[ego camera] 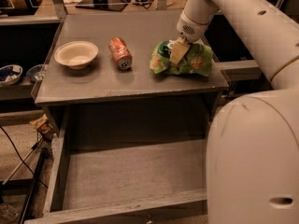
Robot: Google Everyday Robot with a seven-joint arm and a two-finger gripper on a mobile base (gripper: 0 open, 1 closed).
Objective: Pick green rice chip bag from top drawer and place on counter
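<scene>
- Green chip bag (194, 62) lies on the desk (140, 31), right-hand part, near the front edge & right corner. It's crumpled, w/ orange chip pics facing up.
- Gripper (178, 51) sits right on the bag's upper left part. One tan finger (178, 54) lies across the bag's front, the other is hidden behind it. Jaws are opening on the bag, which bunches up around them.
- Arm (243, 17) comes down from upper right, white, wrist angled toward the bag.
- Orange soda can (120, 53) lies on its side, left of the bag and apart from it, approx. mid-desk, end facing the camera.
- Cream bowl (76, 54) stands upright further left, near the desk's left edge, apart from the can.
- Drawer (131, 171) is pulled out below the desk front, grey floor showing, low side walls, front panel at the bottom of the view.
- Robot's white body (254, 157) covers the drawer's right side.
- Far left, lower shelf: blue-patterned small bowl (9, 73).
- Black cable (18, 157) runs over the floor left of the drawer.
</scene>
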